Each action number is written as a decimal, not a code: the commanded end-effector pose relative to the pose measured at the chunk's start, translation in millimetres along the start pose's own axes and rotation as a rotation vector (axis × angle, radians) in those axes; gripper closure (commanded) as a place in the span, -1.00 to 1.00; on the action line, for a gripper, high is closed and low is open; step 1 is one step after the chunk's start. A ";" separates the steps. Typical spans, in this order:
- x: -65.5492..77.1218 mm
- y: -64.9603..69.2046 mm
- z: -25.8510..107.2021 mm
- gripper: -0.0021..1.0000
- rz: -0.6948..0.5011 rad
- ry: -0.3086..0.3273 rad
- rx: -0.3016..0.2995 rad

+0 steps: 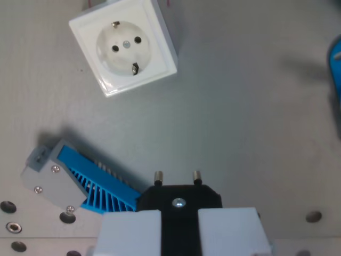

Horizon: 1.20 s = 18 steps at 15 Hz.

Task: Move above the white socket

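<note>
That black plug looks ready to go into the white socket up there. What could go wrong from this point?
1. The white square wall socket sits rotated and off toward the wrist view's upper left, so the black plug with two metal pins could arrive misaligned.
2. The grey and blue ribbed plastic fixture lies right beside the plug; a sideways move might clip it.
3. The gripper holds only the plug's rear, so it could twist.

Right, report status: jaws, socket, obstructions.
Gripper shut on black plug. White socket upper left of wrist view, not under plug. Grey-blue part lower left, off path.
</note>
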State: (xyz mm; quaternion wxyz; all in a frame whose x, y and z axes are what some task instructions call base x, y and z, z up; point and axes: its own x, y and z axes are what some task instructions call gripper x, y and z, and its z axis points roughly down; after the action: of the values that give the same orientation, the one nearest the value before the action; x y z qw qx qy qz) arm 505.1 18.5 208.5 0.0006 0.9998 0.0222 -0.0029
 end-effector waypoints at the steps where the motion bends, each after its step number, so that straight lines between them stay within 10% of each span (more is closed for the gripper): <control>1: 5.1 -5.0 13.9 1.00 -0.187 0.061 0.042; 18: 36.2 -29.2 86.0 1.00 -0.298 0.021 0.032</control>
State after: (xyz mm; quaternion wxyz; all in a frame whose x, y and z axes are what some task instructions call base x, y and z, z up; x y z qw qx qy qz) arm 533.2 47.7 125.9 -0.0071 0.9920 0.1258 0.0048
